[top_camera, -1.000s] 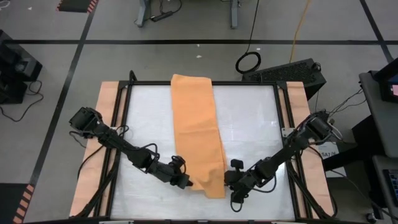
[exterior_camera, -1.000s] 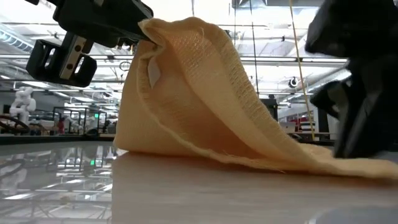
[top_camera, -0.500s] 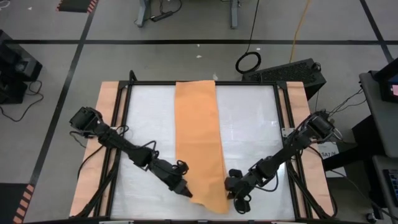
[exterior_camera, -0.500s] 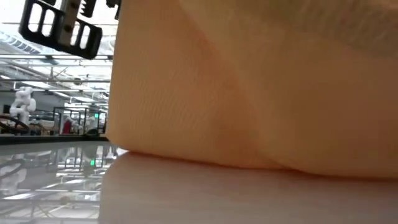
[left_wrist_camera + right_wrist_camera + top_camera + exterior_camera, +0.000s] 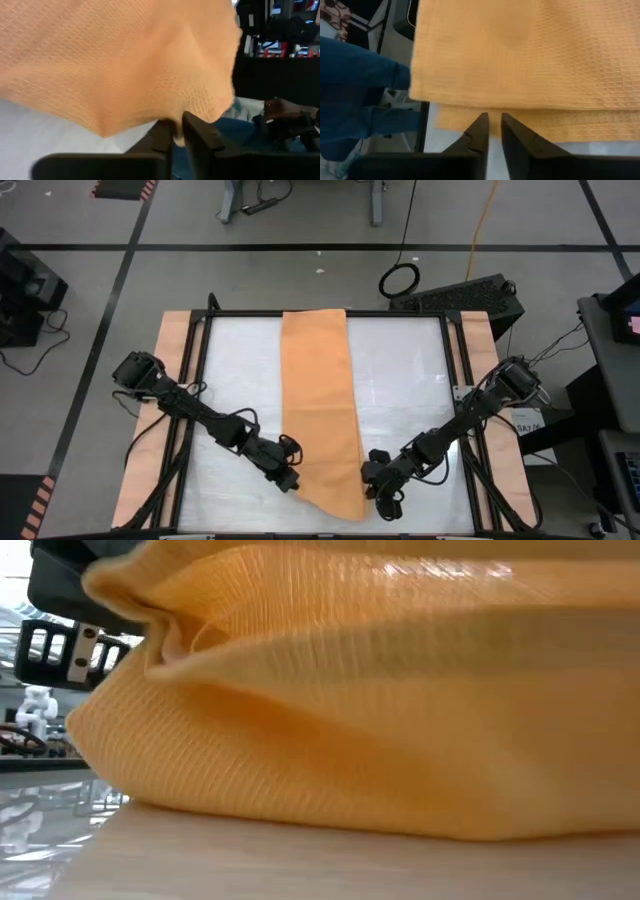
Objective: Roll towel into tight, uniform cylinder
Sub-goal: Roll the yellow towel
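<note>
You're basically staring at towel here, its ribbed folds heaped on the glossy table, with a dark gripper poking out behind its upper corner.

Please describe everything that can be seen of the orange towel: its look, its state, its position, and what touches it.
The towel is a plain orange-tan cloth with a fine woven grid texture. It lies as one long folded strip down the middle of the white table, still flat and not yet rolled. Its near end is lifted and bunched. The left gripper pinches one near corner, and the right gripper has its fingers slightly apart at the other near edge, where two layers show. No tag is visible.
</note>
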Controlling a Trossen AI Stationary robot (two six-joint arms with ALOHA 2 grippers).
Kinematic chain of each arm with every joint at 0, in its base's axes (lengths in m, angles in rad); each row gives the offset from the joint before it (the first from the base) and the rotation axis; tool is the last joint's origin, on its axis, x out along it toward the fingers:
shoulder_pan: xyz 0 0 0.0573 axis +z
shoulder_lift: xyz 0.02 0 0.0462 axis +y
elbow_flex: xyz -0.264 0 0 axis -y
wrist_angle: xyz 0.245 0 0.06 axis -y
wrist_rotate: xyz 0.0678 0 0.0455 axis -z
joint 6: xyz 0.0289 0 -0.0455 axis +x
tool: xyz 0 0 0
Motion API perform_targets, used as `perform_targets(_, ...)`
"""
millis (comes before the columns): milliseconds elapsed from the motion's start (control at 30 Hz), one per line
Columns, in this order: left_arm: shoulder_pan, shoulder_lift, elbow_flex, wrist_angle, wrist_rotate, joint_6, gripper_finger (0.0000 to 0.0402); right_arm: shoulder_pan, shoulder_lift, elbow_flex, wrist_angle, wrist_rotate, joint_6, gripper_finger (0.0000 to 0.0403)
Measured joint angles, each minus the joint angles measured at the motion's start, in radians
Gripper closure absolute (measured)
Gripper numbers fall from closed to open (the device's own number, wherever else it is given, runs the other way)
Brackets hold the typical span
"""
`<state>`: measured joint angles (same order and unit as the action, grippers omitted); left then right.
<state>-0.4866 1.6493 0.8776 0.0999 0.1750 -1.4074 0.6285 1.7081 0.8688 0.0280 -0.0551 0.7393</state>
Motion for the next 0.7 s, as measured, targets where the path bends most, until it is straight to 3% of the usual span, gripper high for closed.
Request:
perform_targets(200, -0.007, 0.000, 0.000, 0.032, 0.000, 0.005, 0.0261, 0.010, -0.022, 0.005, -0.012, -0.037, -0.059, 0.0282)
perform_targets(333, -0.026, 0.000, 0.000, 0.059, 0.000, 0.036, 0.0222, 0.044, -0.047, 0.006, -0.018, -0.047, -0.081, 0.0250)
perform_targets(500, -0.063, 0.000, 0.000, 0.000, 0.082, 0.036, 0.0213, 0.085, -0.048, 0.008, -0.006, 0.020, -0.083, 0.0243)
perform_targets(700, -0.108, 0.000, 0.000, -0.098, 0.085, 0.120, 0.0212, 0.086, -0.048, 0.007, 0.052, 0.076, 0.021, 0.0242)
